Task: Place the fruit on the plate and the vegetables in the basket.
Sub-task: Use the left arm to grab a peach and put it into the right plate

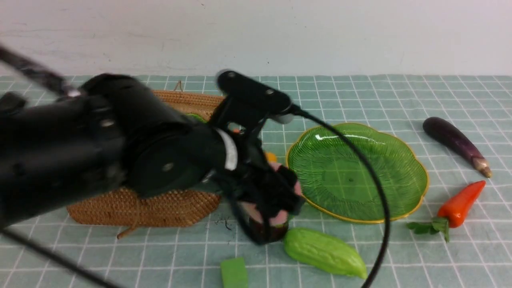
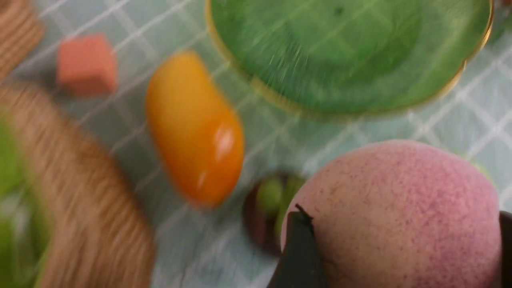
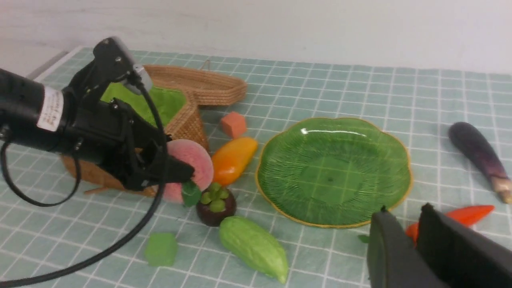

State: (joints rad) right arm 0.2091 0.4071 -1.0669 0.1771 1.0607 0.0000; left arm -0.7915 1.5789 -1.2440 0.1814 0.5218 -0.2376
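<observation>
My left gripper (image 1: 276, 208) is shut on the fuzzy pink peach (image 1: 296, 188) and holds it above the cloth, just left of the green plate (image 1: 356, 172). The peach fills the jaws in the left wrist view (image 2: 400, 212). The mangosteen (image 3: 216, 204) sits right under it. The mango (image 3: 234, 160) lies between the basket (image 1: 144, 208) and the plate. The bitter gourd (image 1: 324, 252) lies in front of the plate. The carrot (image 1: 460, 204) and eggplant (image 1: 454, 142) lie right of it. My right gripper (image 3: 404, 210) is opening and empty, well back from the carrot. The plate is bare.
A small orange cube (image 3: 234, 124) sits beside the basket, behind the mango. A small green cube (image 1: 234, 274) lies near the front edge. The left arm's black cable (image 1: 380, 192) arcs over the plate's front. A white wall stands behind the table.
</observation>
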